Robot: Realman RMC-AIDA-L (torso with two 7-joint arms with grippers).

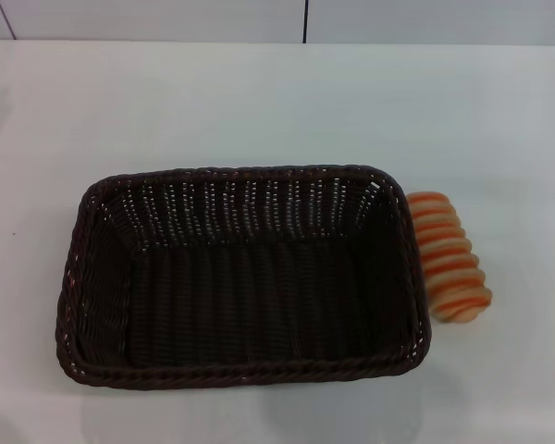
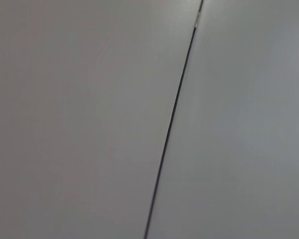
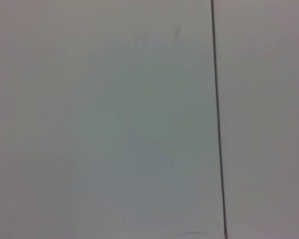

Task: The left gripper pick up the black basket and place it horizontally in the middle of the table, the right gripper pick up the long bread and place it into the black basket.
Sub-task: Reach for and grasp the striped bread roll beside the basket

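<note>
The black basket (image 1: 243,366), a large dark woven wicker basket with a braided rim, lies lengthwise across the middle of the white table (image 1: 259,102) in the head view. It is empty inside. The long bread (image 1: 449,256), a tan ridged loaf with orange stripes, lies on the table just to the right of the basket, close to its right rim. Neither the left gripper nor the right gripper shows in any view. Both wrist views show only plain pale panels, each with a thin dark seam.
A pale wall with dark vertical seams (image 1: 305,20) runs behind the table's far edge. Bare tabletop lies behind the basket and to both sides. The left wrist view shows a slanted seam (image 2: 172,119); the right wrist view shows an upright seam (image 3: 218,119).
</note>
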